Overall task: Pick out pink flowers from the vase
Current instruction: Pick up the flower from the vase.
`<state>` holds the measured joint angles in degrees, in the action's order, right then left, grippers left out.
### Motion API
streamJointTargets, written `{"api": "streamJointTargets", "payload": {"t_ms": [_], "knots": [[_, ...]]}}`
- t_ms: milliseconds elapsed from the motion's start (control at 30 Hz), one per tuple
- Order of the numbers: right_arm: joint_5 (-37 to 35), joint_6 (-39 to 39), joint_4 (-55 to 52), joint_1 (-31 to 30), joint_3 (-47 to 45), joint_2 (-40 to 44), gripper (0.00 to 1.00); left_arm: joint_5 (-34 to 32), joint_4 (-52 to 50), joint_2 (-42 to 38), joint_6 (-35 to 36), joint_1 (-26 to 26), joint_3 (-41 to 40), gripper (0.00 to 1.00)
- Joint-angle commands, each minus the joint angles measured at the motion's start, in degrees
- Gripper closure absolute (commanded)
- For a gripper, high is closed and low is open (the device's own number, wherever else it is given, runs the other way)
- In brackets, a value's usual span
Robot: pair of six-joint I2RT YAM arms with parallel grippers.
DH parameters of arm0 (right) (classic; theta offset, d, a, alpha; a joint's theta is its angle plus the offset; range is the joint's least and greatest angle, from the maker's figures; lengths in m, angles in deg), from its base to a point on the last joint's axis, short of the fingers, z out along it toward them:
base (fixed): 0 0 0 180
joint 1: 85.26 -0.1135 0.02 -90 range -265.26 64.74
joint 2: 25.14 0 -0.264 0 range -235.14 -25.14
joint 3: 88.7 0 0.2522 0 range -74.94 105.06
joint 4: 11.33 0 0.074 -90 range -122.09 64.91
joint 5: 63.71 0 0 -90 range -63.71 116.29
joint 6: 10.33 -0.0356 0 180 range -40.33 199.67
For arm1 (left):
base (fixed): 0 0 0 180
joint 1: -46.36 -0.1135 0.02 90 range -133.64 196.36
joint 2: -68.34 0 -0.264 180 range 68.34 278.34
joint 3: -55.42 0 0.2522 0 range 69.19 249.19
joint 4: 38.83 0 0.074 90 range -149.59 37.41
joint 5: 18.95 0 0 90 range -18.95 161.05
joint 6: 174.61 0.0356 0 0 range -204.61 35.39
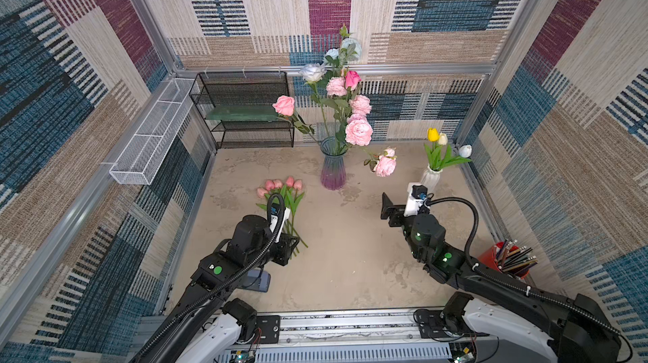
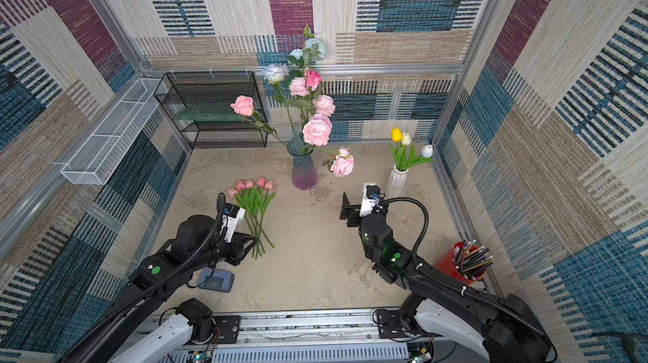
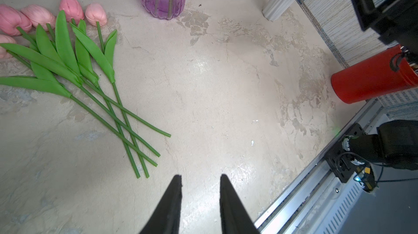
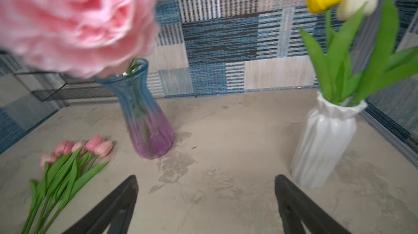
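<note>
Pink flowers crowd the vase at centre back; the low drooping peony hangs at 12 o'clock from my right gripper, jaws wide and empty; its stem slants toward 10 o'clock into the vase mouth; right arm is nearer, I judge; left gripper, jaws narrow, holding nothing, sits beside pink tulips lying on the surface; the peony's stem is thin and leaf-masked, and the right wrist view blurs and crops the bloom.

Lab test booth: aluminium frame, carpet-clad walls, rail-mounted arms
</note>
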<state>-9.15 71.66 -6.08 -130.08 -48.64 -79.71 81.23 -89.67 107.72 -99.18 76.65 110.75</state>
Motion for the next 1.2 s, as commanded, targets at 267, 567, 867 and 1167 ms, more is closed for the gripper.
{"api": "streamJointTargets", "payload": {"t_ms": [267, 567, 867, 1167], "knots": [[40.86, 12.47, 25.19, 14.12, -3.00, -8.77, 0.19, -0.75, -0.53, 0.61, 1.30, -0.05, 0.69, 0.68], [52.15, 9.13, 48.29, 20.66, 3.71, -32.27, 0.56, -1.22, -0.19, -0.04, 0.97, -0.05, 0.45, 0.68], [58.05, 6.74, 73.14, 21.98, 10.64, -51.97, 0.54, 0.10, 0.54, -0.63, 1.12, -0.05, 0.35, 0.68], [59.52, 6.70, 79.53, 23.87, 14.90, -56.32, 0.43, 0.77, 0.79, -0.30, 1.40, -0.05, 0.20, 0.68]]}}
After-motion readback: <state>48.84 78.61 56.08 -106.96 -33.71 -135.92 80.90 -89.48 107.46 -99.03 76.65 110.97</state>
